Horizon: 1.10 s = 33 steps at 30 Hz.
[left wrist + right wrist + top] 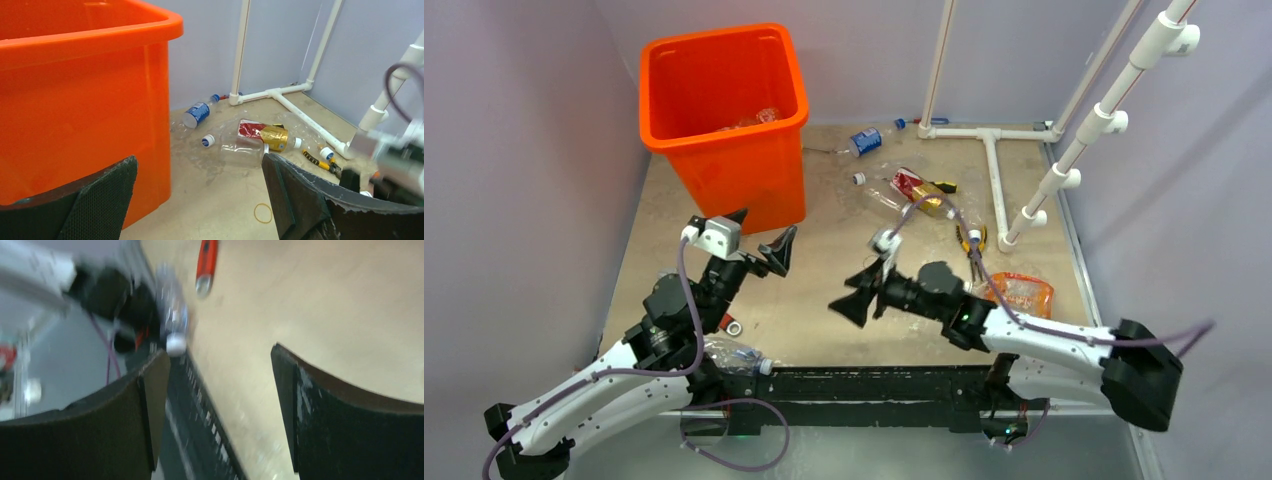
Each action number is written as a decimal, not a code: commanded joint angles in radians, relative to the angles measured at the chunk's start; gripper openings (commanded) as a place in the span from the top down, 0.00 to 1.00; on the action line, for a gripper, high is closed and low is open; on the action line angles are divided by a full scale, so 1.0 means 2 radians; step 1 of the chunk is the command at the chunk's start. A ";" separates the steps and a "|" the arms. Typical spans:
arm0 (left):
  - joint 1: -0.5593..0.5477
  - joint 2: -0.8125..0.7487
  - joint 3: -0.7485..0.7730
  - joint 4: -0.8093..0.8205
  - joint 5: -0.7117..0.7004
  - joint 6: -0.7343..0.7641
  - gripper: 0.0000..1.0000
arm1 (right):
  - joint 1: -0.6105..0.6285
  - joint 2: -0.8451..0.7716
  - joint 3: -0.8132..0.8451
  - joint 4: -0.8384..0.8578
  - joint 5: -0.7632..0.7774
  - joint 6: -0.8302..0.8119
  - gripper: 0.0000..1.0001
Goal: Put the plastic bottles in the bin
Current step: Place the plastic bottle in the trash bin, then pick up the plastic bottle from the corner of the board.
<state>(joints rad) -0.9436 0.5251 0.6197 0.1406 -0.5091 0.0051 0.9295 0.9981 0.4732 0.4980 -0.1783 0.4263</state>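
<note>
Bottle (172, 320) lies ahead of the right tool (216, 354), whose jaws stand apart, empty; left tool (200, 160) likewise apart.

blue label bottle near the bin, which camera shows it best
Left wrist: the blue label bottle lies large and sharp past the bin. Top external shows it small and distant. Right wrist misses it.

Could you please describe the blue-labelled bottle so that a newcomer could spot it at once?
Find the tall orange bin at the table's back left. Right of it, by the back wall, a small clear bottle lies on its side. It alone wears a blue label; its neighbours carry red and gold or none.
</note>
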 commanded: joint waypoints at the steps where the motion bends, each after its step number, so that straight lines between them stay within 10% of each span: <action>1: 0.000 -0.002 0.008 0.008 -0.015 0.014 0.06 | 0.084 0.084 0.007 0.047 -0.001 0.000 0.25; 13: 0.000 0.014 0.015 -0.002 -0.004 0.004 0.06 | 0.208 0.295 0.099 0.107 0.059 -0.045 0.22; 33: 0.001 0.021 0.021 -0.010 -0.010 0.001 0.07 | 0.235 0.441 0.181 0.162 0.086 -0.058 0.23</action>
<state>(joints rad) -0.9436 0.5648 0.6243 0.1062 -0.5278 0.0116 1.3815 1.8919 0.7834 0.7376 -0.0341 0.3279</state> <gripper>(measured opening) 0.932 0.768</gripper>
